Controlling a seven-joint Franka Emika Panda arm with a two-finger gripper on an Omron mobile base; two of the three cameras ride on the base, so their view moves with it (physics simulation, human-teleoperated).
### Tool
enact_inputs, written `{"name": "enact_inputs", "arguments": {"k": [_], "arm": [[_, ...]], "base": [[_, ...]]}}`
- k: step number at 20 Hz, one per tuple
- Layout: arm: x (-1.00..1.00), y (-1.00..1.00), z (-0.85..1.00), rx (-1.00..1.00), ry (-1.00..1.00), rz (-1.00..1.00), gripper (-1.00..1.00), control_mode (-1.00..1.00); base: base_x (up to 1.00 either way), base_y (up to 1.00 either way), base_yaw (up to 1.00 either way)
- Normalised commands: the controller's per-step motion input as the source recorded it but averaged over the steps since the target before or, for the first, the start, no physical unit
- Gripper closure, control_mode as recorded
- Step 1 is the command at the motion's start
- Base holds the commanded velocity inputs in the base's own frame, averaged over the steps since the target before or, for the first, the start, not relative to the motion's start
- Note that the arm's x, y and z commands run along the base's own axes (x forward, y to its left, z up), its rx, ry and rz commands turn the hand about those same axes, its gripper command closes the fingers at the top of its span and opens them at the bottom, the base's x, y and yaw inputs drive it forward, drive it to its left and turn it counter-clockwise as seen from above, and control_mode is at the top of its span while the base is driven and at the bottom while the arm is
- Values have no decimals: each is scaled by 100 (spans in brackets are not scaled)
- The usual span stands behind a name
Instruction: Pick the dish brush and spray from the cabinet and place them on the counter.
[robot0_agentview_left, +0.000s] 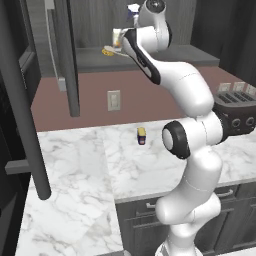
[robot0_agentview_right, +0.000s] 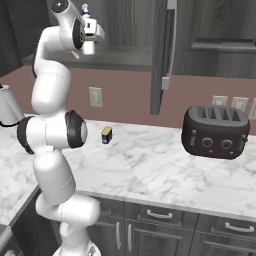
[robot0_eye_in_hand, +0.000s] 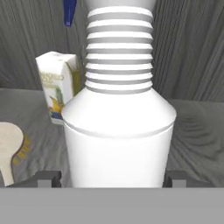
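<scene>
Hand (robot0_eye_in_hand: 112, 178) wide, fingers either side of spray (robot0_eye_in_hand: 118, 131) body, not clamped. Light, stiff, slick plastic; take it at the lower body. Brush (robot0_eye_in_hand: 8, 151) left.

A kitchen: marble counter (robot0_agentview_right: 165, 175), toaster (robot0_agentview_right: 215, 131), wall cabinet (robot0_agentview_right: 210, 35).

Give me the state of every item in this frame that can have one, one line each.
cabinet: door swung open.
spray: upright on the cabinet shelf, between the fingertips.
gripper: jaws wide either side of the spray; grip not clear.
dish brush: lying on the shelf.
carton: upright behind the spray.
toaster: on the counter, slots empty.
</scene>
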Motion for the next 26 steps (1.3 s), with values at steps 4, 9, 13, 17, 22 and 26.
{"name": "enact_inputs", "arguments": {"k": [4, 9, 13, 17, 22, 26], "arm": [[-2, 3, 0, 0, -1, 0, 100, -100], [-11, -2, 0, 0, -2, 0, 100, -100], [-18, -17, 0, 0, -7, 0, 100, -100], [-48, -5, 7, 0, -11, 0, 100, -100], [-58, 0, -1, 0, -5, 0, 100, -100], [-70, 7, -5, 0, 0, -2, 100, -100]], "base": [[0, 0, 0], [0, 0, 0], [0, 0, 0], [0, 0, 0], [0, 0, 0], [0, 0, 0]]}}
